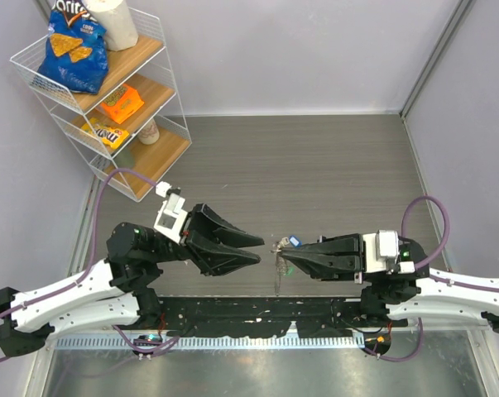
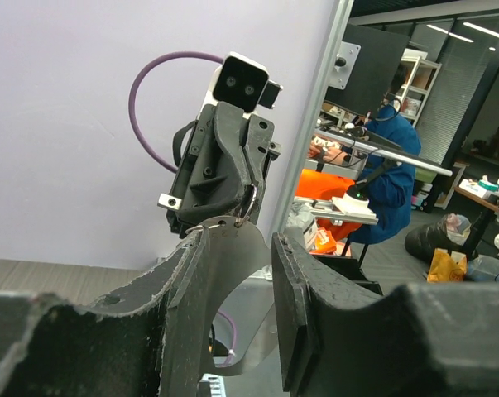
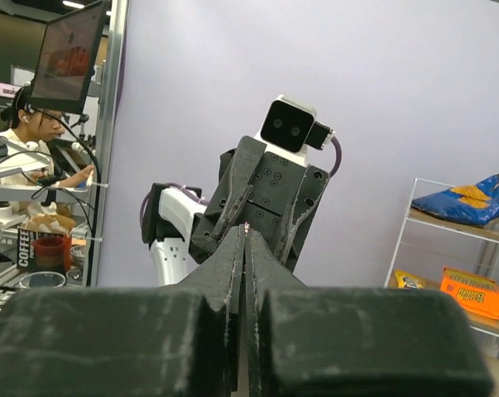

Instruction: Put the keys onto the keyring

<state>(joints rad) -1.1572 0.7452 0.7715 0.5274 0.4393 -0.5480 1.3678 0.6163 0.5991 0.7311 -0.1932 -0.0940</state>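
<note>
top external, right jaws pinching keyring [image 1: 277, 246], blue key [image 1: 295, 241]

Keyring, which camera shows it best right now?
The left wrist view: the keyring dangles large and close up from the shut right pincer. Left wrist shows the thin wire loop and a big shiny metal plate hanging from it; right wrist shows almost nothing past its own fingers.

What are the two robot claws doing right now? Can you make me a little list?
left claw: open, nothing seen between its fingers, pointing at the other claw
right claw: shut, pinching the thin silver metal keyring
keyring: hangs down from the right claw's tip
small key with blue plastic head: lying on the table, far below the right claw
claw tips: close together, not touching
back left corner: white wire rack with wooden shelves, snack packs on it
</note>
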